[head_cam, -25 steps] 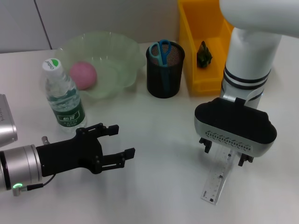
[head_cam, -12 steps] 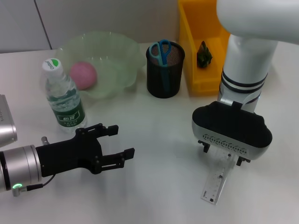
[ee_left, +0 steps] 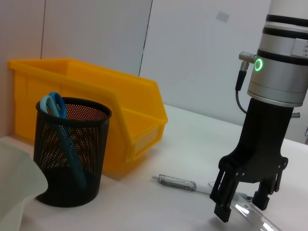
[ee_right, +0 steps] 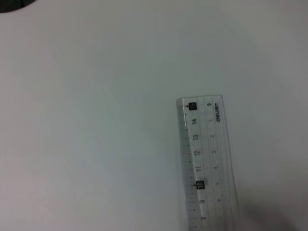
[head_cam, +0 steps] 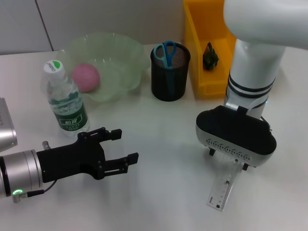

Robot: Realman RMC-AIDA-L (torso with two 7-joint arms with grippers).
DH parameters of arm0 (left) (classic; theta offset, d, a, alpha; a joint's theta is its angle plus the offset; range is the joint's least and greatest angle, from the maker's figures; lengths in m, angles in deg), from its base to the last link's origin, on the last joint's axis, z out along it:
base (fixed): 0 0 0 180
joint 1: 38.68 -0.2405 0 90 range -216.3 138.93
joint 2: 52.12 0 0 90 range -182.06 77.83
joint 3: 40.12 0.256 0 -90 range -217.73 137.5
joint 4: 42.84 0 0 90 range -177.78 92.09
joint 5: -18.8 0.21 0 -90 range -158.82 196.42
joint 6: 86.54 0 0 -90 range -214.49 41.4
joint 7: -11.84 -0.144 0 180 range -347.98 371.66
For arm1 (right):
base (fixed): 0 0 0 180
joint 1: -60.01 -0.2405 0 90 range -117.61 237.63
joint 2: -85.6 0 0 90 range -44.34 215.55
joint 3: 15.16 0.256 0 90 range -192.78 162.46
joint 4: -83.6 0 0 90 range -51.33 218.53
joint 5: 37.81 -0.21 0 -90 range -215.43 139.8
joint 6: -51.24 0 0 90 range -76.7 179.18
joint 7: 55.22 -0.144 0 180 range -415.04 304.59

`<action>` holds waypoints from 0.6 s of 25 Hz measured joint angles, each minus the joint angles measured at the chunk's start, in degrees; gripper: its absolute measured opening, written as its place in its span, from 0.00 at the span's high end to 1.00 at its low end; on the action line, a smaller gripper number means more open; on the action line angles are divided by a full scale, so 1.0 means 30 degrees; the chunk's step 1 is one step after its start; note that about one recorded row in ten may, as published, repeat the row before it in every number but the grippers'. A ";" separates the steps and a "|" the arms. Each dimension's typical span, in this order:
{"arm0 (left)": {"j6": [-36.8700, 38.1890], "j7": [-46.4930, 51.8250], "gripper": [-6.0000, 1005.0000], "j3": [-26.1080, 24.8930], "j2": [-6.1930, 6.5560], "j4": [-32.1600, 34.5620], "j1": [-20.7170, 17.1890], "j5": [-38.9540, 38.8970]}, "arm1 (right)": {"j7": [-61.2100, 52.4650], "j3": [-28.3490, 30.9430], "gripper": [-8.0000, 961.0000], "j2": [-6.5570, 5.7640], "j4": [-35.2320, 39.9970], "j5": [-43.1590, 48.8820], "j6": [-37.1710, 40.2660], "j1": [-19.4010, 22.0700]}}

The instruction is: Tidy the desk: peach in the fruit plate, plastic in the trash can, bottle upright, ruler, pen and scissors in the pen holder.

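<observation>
My right gripper (head_cam: 228, 160) is open and hangs just over the far end of the clear ruler (head_cam: 221, 191), which lies flat on the table. The left wrist view shows its fingers (ee_left: 221, 210) apart over the ruler (ee_left: 248, 211), with a pen (ee_left: 176, 182) lying beside it. The ruler (ee_right: 207, 163) also shows in the right wrist view. My left gripper (head_cam: 126, 144) is open and empty at the front left. The black mesh pen holder (head_cam: 169, 77) holds blue scissors (head_cam: 166, 52). The bottle (head_cam: 65, 98) stands upright. The pink peach (head_cam: 85, 77) lies in the green plate (head_cam: 127, 57).
A yellow bin (head_cam: 195, 43) stands at the back right with a dark crumpled piece of plastic (head_cam: 210, 56) in it. The pen holder is between the plate and the bin. In the head view my right arm hides the pen.
My right gripper has shifted slightly left and down over the ruler. The left arm and the objects have not moved.
</observation>
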 joint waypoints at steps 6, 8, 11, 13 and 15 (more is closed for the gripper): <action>0.0006 0.0022 0.19 -0.0053 0.0000 0.0000 -0.0014 0.0000 | -0.0254 -0.0002 0.15 -0.0018 0.0593 0.0093 0.0220 0.0360; 0.0005 0.0101 0.19 -0.0061 0.0000 0.0000 -0.0015 0.0000 | -0.0358 -0.0002 0.15 -0.0028 0.0650 0.0174 0.0244 0.0440; 0.0006 0.0138 0.19 -0.0065 0.0002 0.0000 -0.0012 0.0000 | -0.0544 -0.0002 0.15 -0.0087 0.0971 0.0206 0.0370 0.0643; 0.0005 0.0212 0.19 -0.0082 0.0021 0.0000 0.0024 0.0000 | -0.0678 -0.0030 0.15 -0.0136 0.1169 0.0206 0.0423 0.0766; 0.0005 0.0213 0.19 -0.0082 0.0025 0.0000 0.0029 0.0000 | -0.0937 -0.0186 0.15 -0.0193 0.1410 0.0211 0.0445 0.0902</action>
